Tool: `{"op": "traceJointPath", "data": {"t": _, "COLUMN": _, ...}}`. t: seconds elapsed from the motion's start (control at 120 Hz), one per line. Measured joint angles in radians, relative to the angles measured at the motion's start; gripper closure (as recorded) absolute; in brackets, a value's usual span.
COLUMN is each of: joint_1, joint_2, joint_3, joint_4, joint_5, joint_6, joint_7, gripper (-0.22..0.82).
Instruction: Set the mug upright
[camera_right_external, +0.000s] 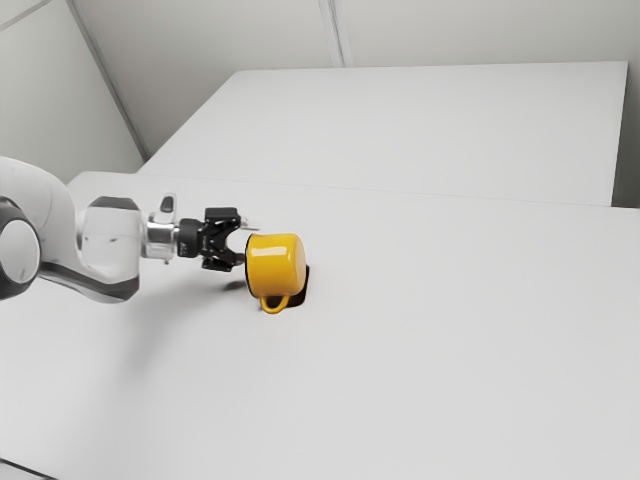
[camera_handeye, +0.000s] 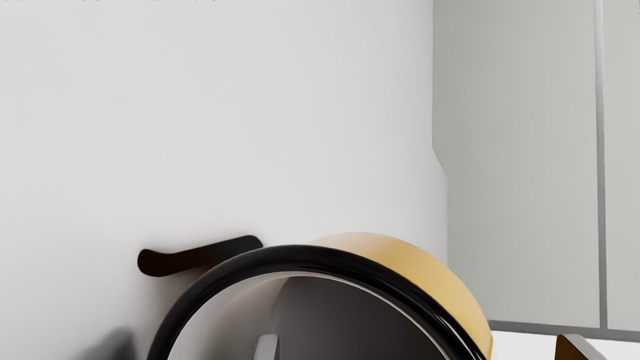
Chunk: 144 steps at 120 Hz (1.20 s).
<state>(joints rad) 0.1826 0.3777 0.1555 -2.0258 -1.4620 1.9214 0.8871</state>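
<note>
The yellow mug (camera_right_external: 275, 265) is lying on its side on the white table (camera_right_external: 450, 350), its base facing the exterior view's right and its open mouth facing the gripper (camera_right_external: 249, 243). The arm (camera_right_external: 100, 250) is extending from the exterior view's left, and the gripper is positioning itself at the mouth end of the mug. The two gripper fingers are standing apart: one finger (camera_handeye: 266, 348) is projecting into the mouth opening, and the other finger (camera_handeye: 574, 349) is standing outside the mug. The mug wall is passing between them, and a gap is separating the outer finger from that wall; the gripper is not clamping the mug. The black rim (camera_handeye: 285, 257) is curving around the inner finger; contact between that finger and the inner wall cannot be determined. The handle (camera_right_external: 274, 306) is pointing toward the exterior view's near side, and a dark patch (camera_right_external: 303, 290) is showing beside the mug.
</note>
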Motion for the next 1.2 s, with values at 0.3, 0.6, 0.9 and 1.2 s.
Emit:
{"op": "traceJointPath", "data": {"t": 0.3, "joint_1": -0.003, "joint_2": 0.001, "joint_3": -0.026, "joint_4": 0.002, "joint_5": -0.017, "joint_6": 0.018, "joint_7": 0.061, "gripper": 0.00}}
{"op": "traceJointPath", "data": {"t": 0.6, "joint_1": -0.005, "joint_2": -0.005, "joint_3": -0.047, "joint_4": 0.005, "joint_5": -0.026, "joint_6": 0.041, "joint_7": 0.092, "gripper": 0.43}}
{"op": "traceJointPath", "data": {"t": 0.9, "joint_1": -0.004, "joint_2": -0.032, "joint_3": -0.049, "joint_4": 0.021, "joint_5": -0.001, "joint_6": 0.066, "joint_7": 0.089, "gripper": 0.71}}
{"op": "traceJointPath", "data": {"t": 1.2, "joint_1": -0.005, "joint_2": -0.085, "joint_3": -0.097, "joint_4": 0.247, "joint_5": 0.530, "joint_6": 0.106, "joint_7": 0.017, "gripper": 0.76}}
